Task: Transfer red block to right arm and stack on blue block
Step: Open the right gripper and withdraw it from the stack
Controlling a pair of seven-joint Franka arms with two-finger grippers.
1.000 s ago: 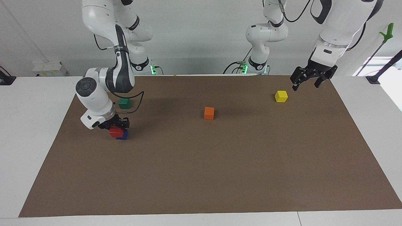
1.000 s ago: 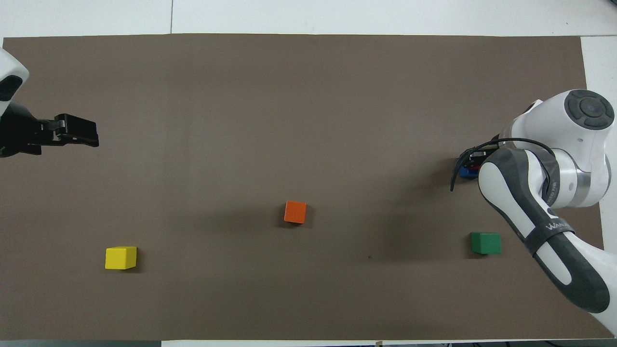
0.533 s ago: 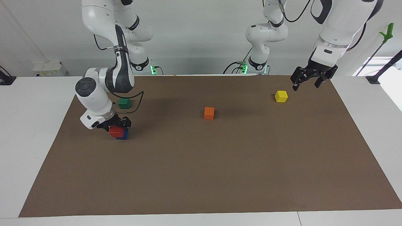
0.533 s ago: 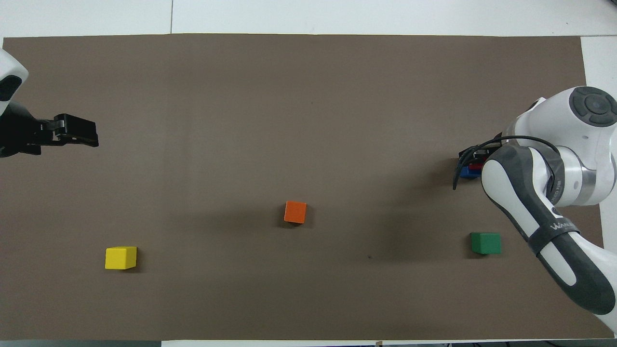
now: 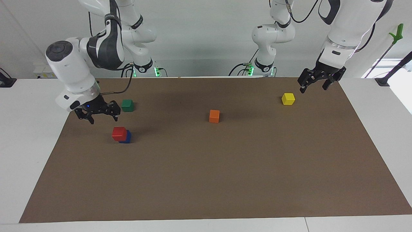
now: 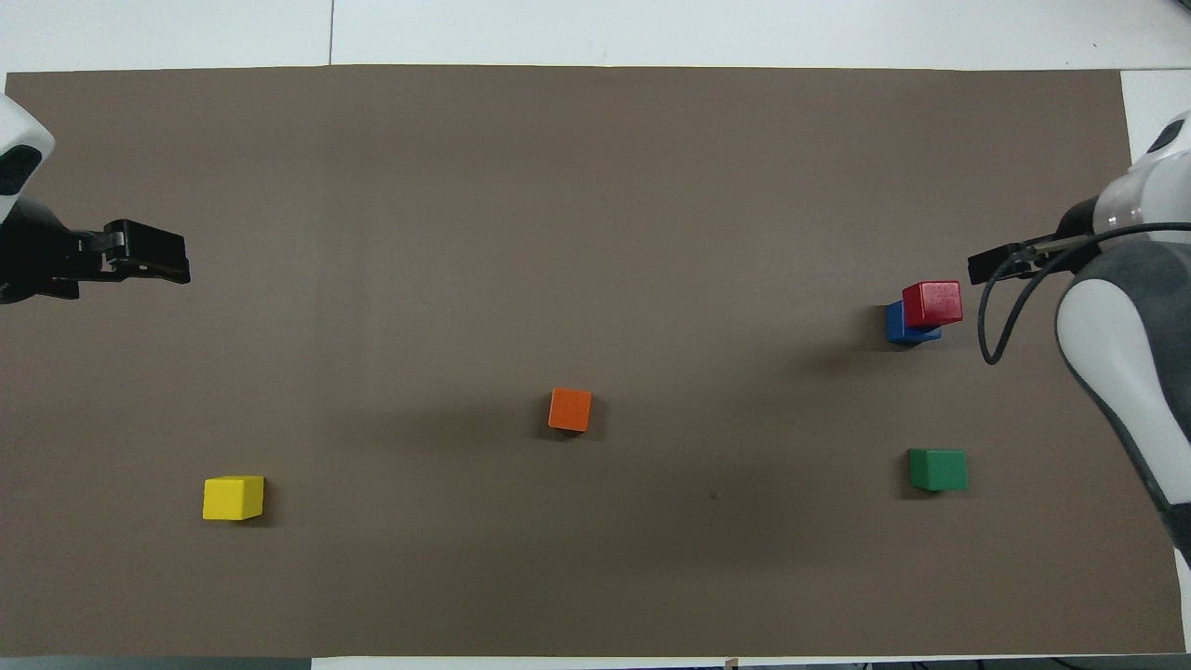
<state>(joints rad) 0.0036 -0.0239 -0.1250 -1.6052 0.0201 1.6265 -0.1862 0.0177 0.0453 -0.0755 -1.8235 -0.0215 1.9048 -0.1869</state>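
The red block sits on top of the blue block on the brown mat, toward the right arm's end of the table. The stack also shows in the overhead view, red block on blue block, with the red one offset toward the mat's edge. My right gripper, with its blue light, is open and empty, raised clear of the stack and over the mat near its edge. My left gripper is open and empty and waits above the mat near the yellow block.
A dark green block lies nearer to the robots than the stack. An orange block lies mid-mat. A yellow block lies toward the left arm's end. White table surrounds the mat.
My right gripper has let go of the red block, risen and drawn away toward the mat's edge. The red block stays on the blue block. The left arm has not moved.
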